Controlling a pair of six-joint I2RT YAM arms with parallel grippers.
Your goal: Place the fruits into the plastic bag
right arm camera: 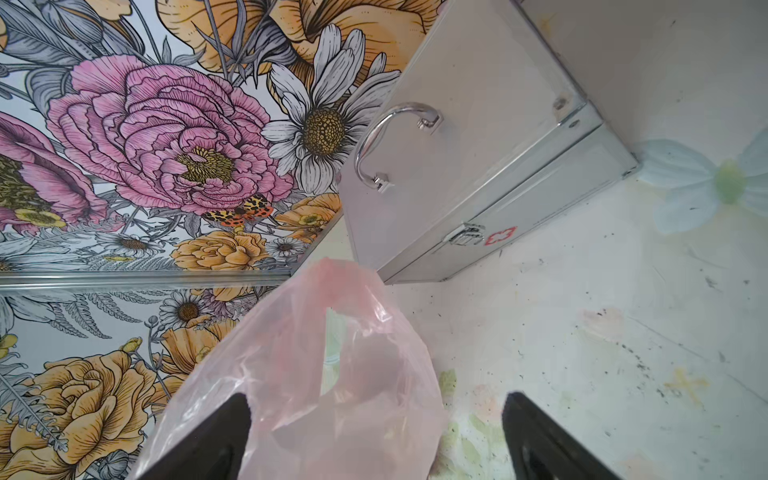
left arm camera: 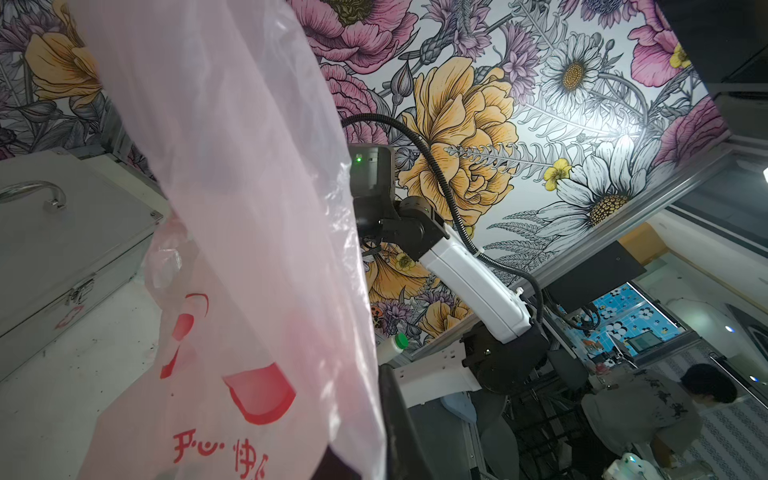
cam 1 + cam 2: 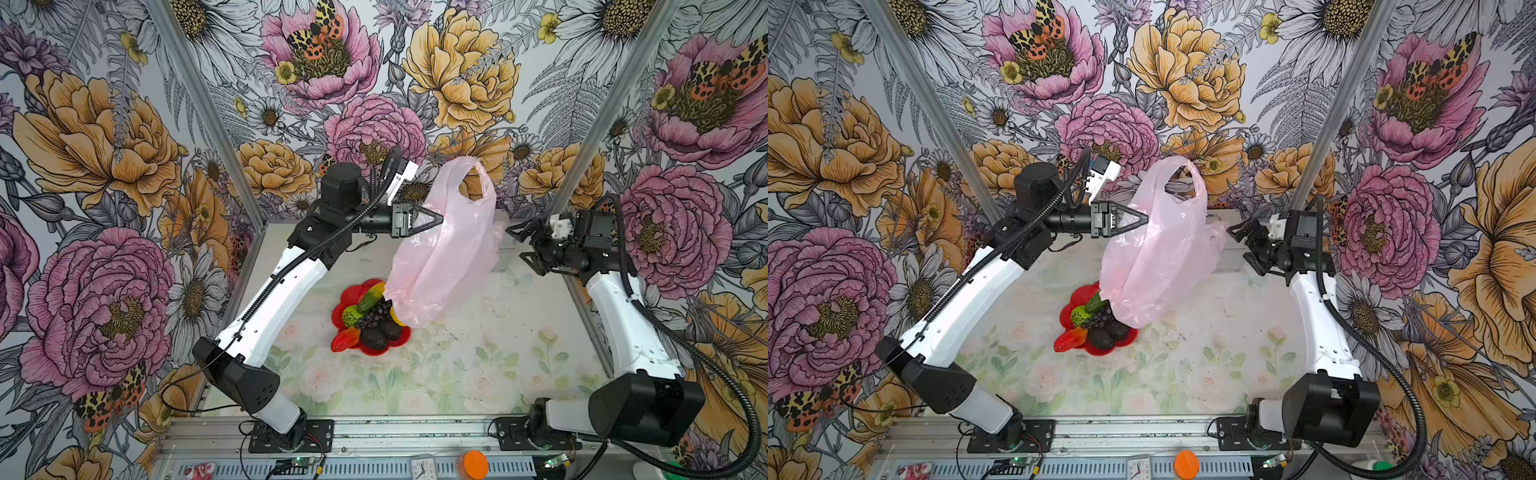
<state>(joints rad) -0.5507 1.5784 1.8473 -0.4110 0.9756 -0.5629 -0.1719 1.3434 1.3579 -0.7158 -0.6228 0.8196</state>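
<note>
My left gripper (image 3: 438, 218) is shut on the pale-pink plastic bag (image 3: 444, 257) and holds it up above the table in both top views (image 3: 1154, 257). In the left wrist view the bag (image 2: 249, 249) with red print hides all but one dark finger (image 2: 399, 415). The bag's bottom drapes over the back right of a red plate (image 3: 353, 291). The fruits lie on the plate: a green-orange elongated one (image 3: 372, 297), a bumpy green ball (image 3: 351, 316), grapes (image 3: 374, 318), dark avocado-like ones (image 3: 374, 338), a red-orange one (image 3: 345, 340). My right gripper (image 1: 376, 405) is open, with nothing between its fingers.
A silver metal case (image 1: 478, 145) with a handle stands at the back right, behind the bag. Aluminium frame posts (image 3: 199, 104) and flowered walls close in the cell. An orange-lidded jar (image 3: 473, 464) and a small clock (image 3: 422, 469) sit on the front rail.
</note>
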